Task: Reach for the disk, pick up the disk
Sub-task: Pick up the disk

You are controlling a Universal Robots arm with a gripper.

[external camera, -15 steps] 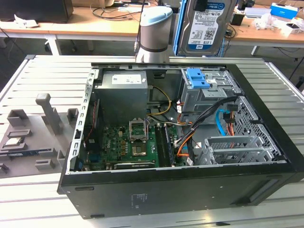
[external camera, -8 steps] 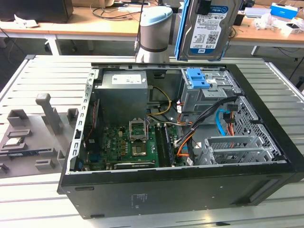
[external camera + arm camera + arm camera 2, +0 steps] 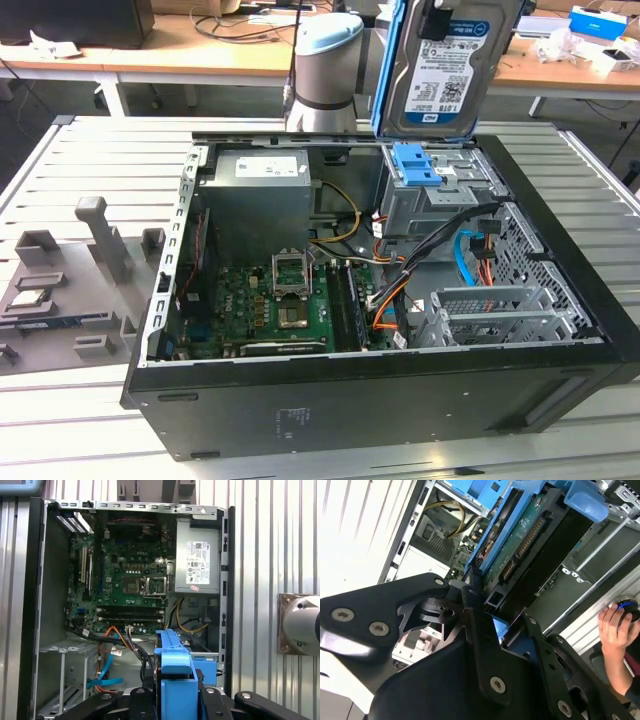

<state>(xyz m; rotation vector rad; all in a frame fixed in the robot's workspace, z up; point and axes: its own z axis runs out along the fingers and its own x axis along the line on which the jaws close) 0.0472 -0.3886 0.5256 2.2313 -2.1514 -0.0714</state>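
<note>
Claw (image 3: 175, 692) fingers clamped on the disk (image 3: 438, 70), holding it upright above the open case (image 3: 560, 300).

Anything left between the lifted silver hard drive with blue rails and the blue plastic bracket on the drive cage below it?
No. In the exterior view, the hard drive hangs above the blue bracket with open air between them.

One disk (image 3: 445, 65) stands upright above one open computer case (image 3: 400, 400). The case holds one green motherboard (image 3: 125, 580), one grey power supply (image 3: 197, 562) and one blue bracket (image 3: 415, 165) on the drive cage. One claw (image 3: 495, 625) grips the disk. One hand (image 3: 617, 625) rests on one mouse (image 3: 629, 608).
</note>
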